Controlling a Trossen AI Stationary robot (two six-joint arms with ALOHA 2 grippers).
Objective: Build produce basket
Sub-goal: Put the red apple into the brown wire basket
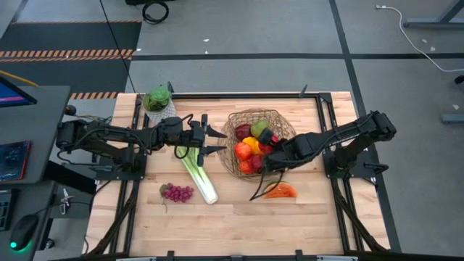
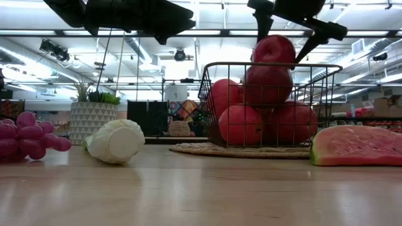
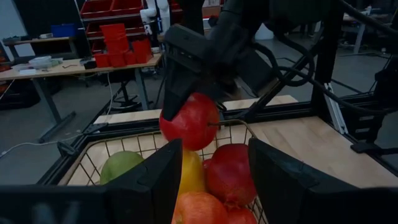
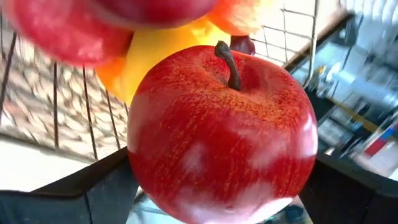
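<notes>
From the high view, the basket (image 1: 258, 142) sits right of the table's middle, already piled with apples, an orange and a green pear, and the right gripper (image 1: 267, 164) hangs over its near rim, so that arm is clearly the closer one for dropping stuff in. The left gripper (image 1: 214, 141) hovers just off the basket's left edge, fingers part-way apart with nothing between them, right above the top end of the leek (image 1: 198, 174), whose long axis runs from there toward the front of the table; grapes (image 1: 177, 192) and a watermelon slice (image 1: 280, 191) still lie out on the wood. Low view: the red apple (image 2: 274, 50) is pinched up above the heap, over the rim. Left wrist view shows the same apple perched above the pile with the other arm's dark fingers on it. Right wrist view is basically all apple, stem visible, jaws spread wide around its sides. My guess is it only needs to go down a little and let go.
</notes>
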